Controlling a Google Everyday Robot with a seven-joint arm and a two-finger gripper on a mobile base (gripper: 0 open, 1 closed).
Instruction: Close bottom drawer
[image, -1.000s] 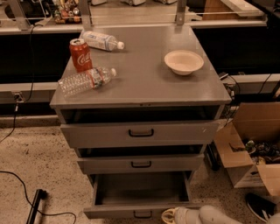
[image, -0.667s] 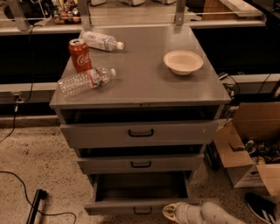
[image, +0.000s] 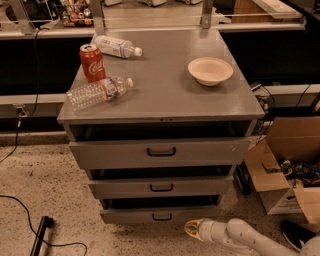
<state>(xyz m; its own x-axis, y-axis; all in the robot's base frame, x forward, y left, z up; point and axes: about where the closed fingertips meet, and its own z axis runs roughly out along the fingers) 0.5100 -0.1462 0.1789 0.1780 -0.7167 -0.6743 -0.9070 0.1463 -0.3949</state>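
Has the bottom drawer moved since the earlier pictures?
Yes. The bottom drawer has slid inward, toward the front of the middle drawer, which stayed put. The gripper sits low, just front-right of that drawer.

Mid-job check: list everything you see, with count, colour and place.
cabinet: 1, grey, centre
top drawer: 1, grey, slightly out
middle drawer: 1, grey, slightly out
bottom drawer: 1, grey, lowest, slightly out
far bottle: 1, clear, cabinet top, back left
near bottle: 1, clear, top, front left
can: 1, red, between bottles
bowl: 1, cream, top right
box: 1, cardboard, floor right
gripper: 1, pale, low, right of bottom drawer's front
arm: 1, white, lower right
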